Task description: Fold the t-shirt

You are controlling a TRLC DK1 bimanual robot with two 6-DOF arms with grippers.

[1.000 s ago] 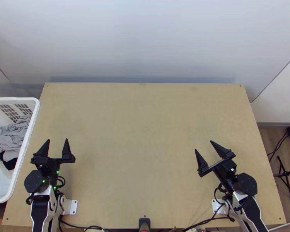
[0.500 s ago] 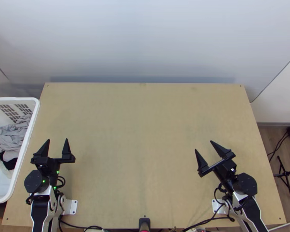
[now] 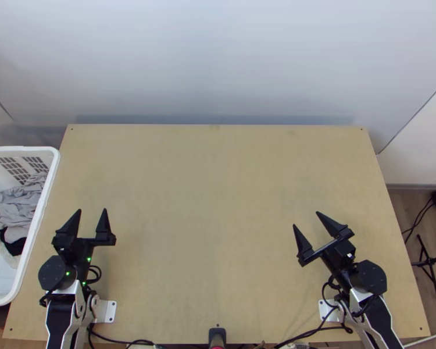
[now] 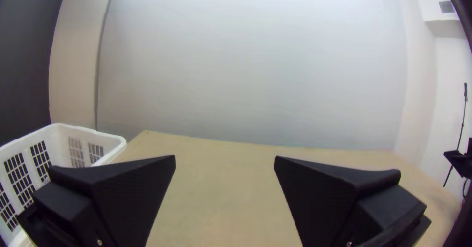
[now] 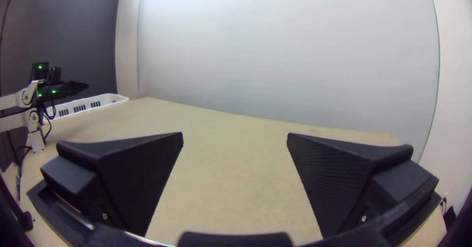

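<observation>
Nearest, at the table's near edge, were the two mounting plates, left and right, set well apart, likely so the arms could share a broad shirt between them. Left end effector: spread wide, nothing between its fingers, pointing up-table just beside the basket; judged a ready pose, handy for a pick there. Right end effector: also spread, holding nothing, angled in toward the middle, probably to take a second corner once cloth was laid out. White plastic laundry basket stood along the table's left side, presumably to keep the supply within the left arm's reach. In it, bunched grey cloth, with a black piece beside it. The grey was my best guess for the t-shirt; no sleeve or collar could be told. Folding not begun; the next move called for a lift out and a spread. Risk: two pieces coming up together, or a snag on the rim. Farthest, a pale wall panel stood behind the table.
</observation>
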